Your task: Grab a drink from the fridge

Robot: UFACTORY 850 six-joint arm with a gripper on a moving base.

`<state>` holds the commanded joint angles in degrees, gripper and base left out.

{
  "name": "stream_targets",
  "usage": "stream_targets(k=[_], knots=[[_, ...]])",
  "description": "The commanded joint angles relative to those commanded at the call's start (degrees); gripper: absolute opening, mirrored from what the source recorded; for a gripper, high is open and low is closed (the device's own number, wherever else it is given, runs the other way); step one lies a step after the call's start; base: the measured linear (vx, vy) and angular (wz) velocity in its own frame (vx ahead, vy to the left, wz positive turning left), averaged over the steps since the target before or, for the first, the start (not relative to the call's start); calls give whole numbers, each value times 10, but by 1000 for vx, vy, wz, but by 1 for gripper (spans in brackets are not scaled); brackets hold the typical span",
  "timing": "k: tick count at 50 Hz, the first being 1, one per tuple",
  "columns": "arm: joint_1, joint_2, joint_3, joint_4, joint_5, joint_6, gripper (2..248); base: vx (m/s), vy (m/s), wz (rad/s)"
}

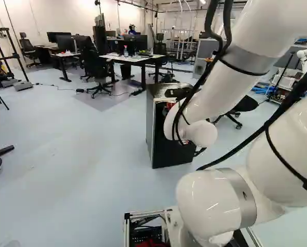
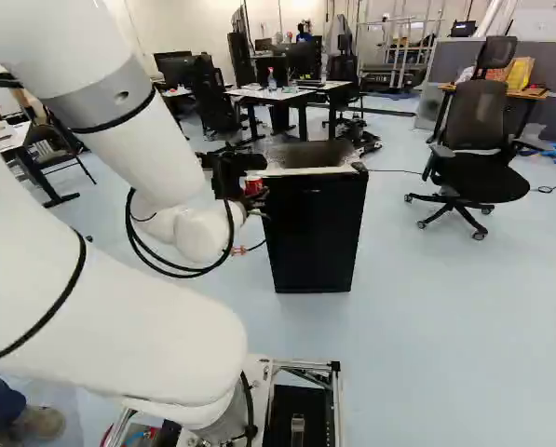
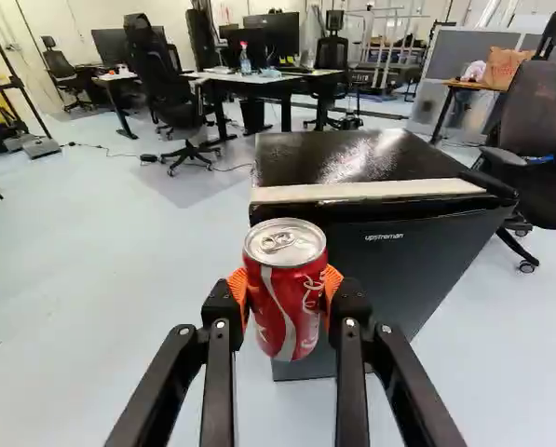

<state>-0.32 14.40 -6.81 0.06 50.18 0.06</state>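
While the left base view partly hides the red can (image 3: 282, 312), the wrist view shows the tool (image 2: 251, 189) pinching it.

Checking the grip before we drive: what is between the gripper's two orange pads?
A red drink can, lid up, touched on both sides by the orange pads. The wrist view shows this, with the black fridge beyond.
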Motion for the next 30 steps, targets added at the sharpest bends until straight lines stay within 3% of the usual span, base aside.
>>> stream_targets(k=[30], knots=[[3,16,18,-1,-2,-1,98,0,0,0]])
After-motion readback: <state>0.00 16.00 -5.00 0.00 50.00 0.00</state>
